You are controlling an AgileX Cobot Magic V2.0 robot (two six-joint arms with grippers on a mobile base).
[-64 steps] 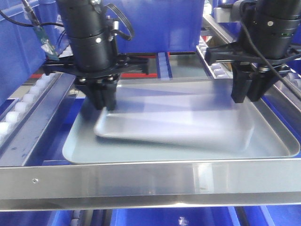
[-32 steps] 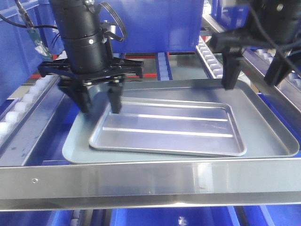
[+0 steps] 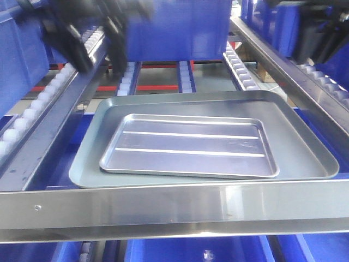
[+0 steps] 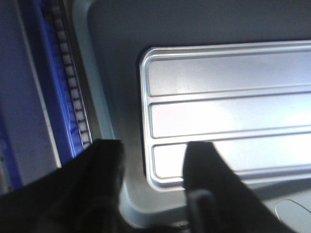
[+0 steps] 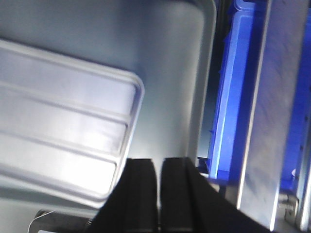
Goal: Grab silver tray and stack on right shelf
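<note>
The silver tray, shiny with two long ridges, lies flat inside the larger dull grey tray on the middle shelf, behind its steel front beam. My left gripper is blurred at the top left, open and empty, above and behind the tray's left end. In the left wrist view my left gripper straddles the silver tray's corner from well above. My right gripper is shut and empty, over the grey tray beside the silver tray's corner. It shows only as a dark blur in the front view.
Sloping rails of white rollers run back on both sides and in the middle. Blue bins stand behind the trays, and more sit below the beam. A blue bin lies right of the grey tray.
Both grippers have let go of the silver tray and risen up and back. The tray now rests still in the grey tray. The right jaws have closed.
</note>
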